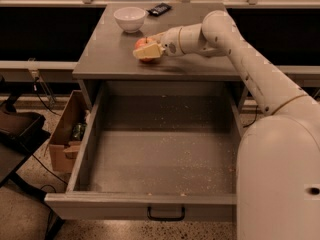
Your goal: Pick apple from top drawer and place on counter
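The apple (144,43), red with yellowish patches, is over the grey counter (115,59), near its middle. My gripper (147,50) reaches in from the right and sits around the apple, its pale fingers (146,53) open. I cannot tell whether the apple rests on the counter or hangs just above it. The top drawer (160,159) is pulled wide open below, its speckled floor bare, its black handle (166,215) at the front.
A white bowl (130,18) and a dark flat object (159,8) stand at the counter's back. A cardboard box (67,134) with clutter sits on the floor left of the drawer. My white arm (260,84) crosses the right side.
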Motion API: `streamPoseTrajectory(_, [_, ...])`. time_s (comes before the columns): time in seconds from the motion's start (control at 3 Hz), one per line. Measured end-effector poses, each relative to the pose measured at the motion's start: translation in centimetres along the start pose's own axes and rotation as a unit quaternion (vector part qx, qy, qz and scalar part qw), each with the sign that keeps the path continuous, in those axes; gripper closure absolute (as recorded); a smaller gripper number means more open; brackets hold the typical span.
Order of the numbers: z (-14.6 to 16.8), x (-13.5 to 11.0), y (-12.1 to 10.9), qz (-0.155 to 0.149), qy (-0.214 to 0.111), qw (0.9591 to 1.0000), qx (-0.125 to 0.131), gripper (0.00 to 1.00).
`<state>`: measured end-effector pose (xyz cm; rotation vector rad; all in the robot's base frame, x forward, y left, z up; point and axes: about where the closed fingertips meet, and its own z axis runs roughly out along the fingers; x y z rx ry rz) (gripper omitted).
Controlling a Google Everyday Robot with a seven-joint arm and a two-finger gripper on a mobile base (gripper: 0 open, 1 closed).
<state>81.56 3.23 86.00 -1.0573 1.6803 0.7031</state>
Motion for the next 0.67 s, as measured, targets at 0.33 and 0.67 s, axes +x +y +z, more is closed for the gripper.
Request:
streamPoseTrajectory(0.33, [0.0,0.0,0.0,0.0,0.0,1.0,0.0,0.0])
streamPoseTrajectory(0.67, [0.0,0.0,0.0,0.0,0.0,1.0,0.0,0.0])
